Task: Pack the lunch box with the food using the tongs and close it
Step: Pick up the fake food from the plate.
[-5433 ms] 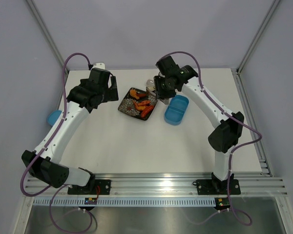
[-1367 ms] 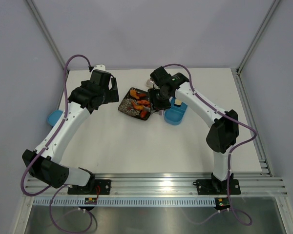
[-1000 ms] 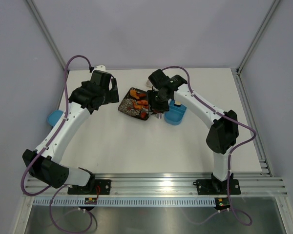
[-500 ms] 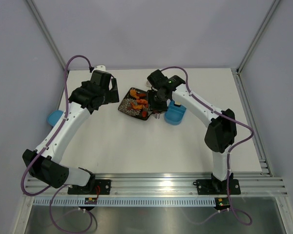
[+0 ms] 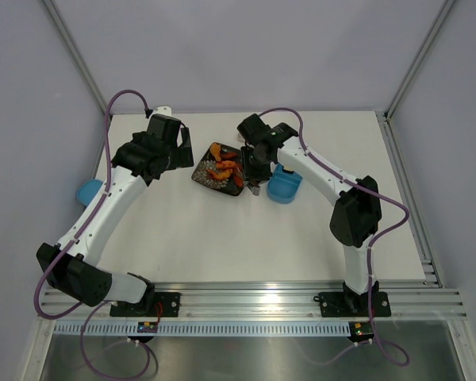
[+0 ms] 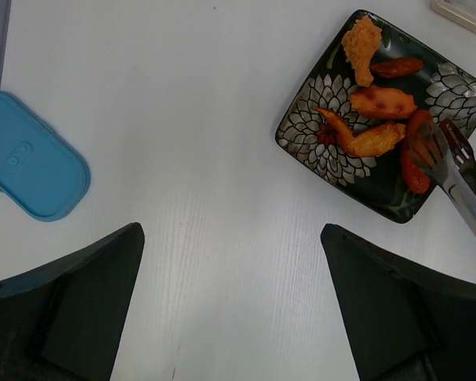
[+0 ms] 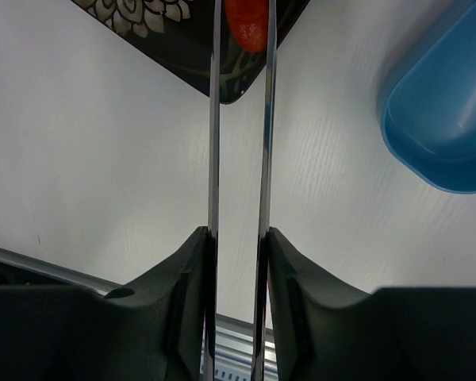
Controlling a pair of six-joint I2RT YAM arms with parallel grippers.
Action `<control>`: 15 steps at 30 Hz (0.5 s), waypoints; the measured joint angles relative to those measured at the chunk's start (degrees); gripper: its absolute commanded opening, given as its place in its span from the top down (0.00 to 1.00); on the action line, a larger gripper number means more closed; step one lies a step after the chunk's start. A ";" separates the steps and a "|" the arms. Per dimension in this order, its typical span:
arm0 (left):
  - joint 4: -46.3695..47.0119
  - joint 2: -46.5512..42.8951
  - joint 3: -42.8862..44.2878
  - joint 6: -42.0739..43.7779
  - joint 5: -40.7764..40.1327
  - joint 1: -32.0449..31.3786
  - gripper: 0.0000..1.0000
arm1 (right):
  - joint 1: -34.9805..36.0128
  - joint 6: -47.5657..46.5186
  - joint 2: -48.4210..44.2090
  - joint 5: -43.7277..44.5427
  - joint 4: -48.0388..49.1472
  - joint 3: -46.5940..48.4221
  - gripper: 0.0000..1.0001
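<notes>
My right gripper [image 7: 239, 246] is shut on the silver tongs [image 7: 265, 143], which reach out over the corner of the black plate [image 7: 198, 59]. The tong tips stand on either side of a red sausage [image 7: 250, 20], seen too in the left wrist view as the red sausage [image 6: 415, 155] with the tongs [image 6: 460, 178] beside it. More orange food [image 6: 369, 103] lies on the plate [image 5: 210, 179]. The light-blue lunch box [image 5: 286, 186] stands open just right of the plate. Its lid [image 6: 28, 165] lies far left. My left gripper [image 6: 232, 232] hangs open over bare table.
A translucent case [image 6: 464, 12] lies behind the plate. The right arm's forearm [image 5: 317, 171] crosses above the lunch box. The lid [image 5: 88, 190] rests at the table's left edge, under the left arm.
The right gripper has moved down by the plate and squeezed the tongs narrower around the red sausage. The left arm has stayed still.
</notes>
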 measured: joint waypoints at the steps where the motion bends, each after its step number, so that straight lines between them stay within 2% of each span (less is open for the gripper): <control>1: 0.02 0.00 0.00 0.00 0.00 0.00 0.01 | 0.02 -0.02 -0.02 0.24 0.00 0.00 0.65; 10: 0.02 0.00 0.00 0.02 0.04 0.00 0.01 | 0.04 -1.79 1.49 1.92 -0.90 3.39 0.48; 15: 0.02 0.00 0.00 0.00 0.04 0.00 0.01 | 0.09 -2.62 2.64 1.86 -1.60 3.48 0.48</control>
